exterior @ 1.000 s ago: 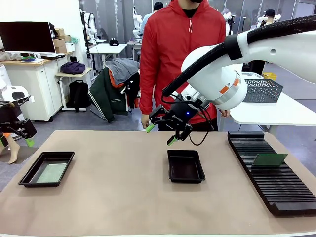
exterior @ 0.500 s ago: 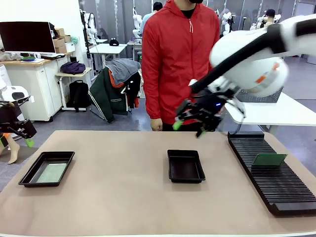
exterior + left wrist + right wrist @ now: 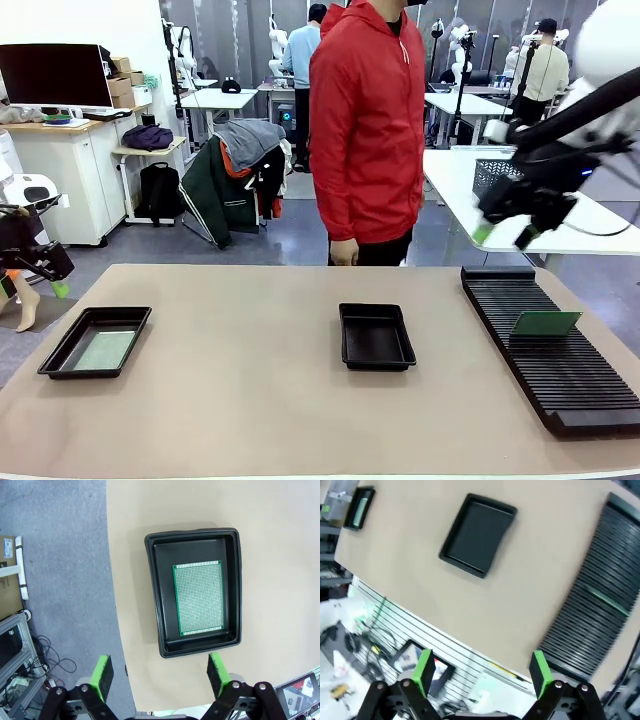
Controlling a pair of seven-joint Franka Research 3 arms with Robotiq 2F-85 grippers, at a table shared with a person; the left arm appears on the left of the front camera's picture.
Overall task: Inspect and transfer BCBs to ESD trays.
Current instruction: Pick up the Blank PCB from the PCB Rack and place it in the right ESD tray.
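Observation:
One black ESD tray (image 3: 60,352) lies at the table's left with a green BCB (image 3: 104,350) flat on its floor. My left gripper (image 3: 55,280) hovers open off the table's left edge. In the left wrist view this tray (image 3: 155,605) and its BCB (image 3: 199,598) lie beyond my open left gripper (image 3: 160,674). The second ESD tray (image 3: 376,336) sits empty mid-table. Another BCB (image 3: 545,323) stands in the slotted rack (image 3: 570,390). My right gripper (image 3: 503,235) hangs open and empty above the rack's far end. The right wrist view shows the open gripper (image 3: 482,672) high above the empty tray (image 3: 479,534) and the racked BCB (image 3: 606,602).
A person in a red jacket (image 3: 368,130) stands at the far side, one hand (image 3: 345,252) hanging down. A grey wire basket (image 3: 500,175) sits on a white table behind the rack. The brown tabletop (image 3: 240,400) is bare between the trays.
My right arm has swung from above the middle tray to the right and upward, over the rack's far end. The person has shifted slightly right. The left arm has stayed still.

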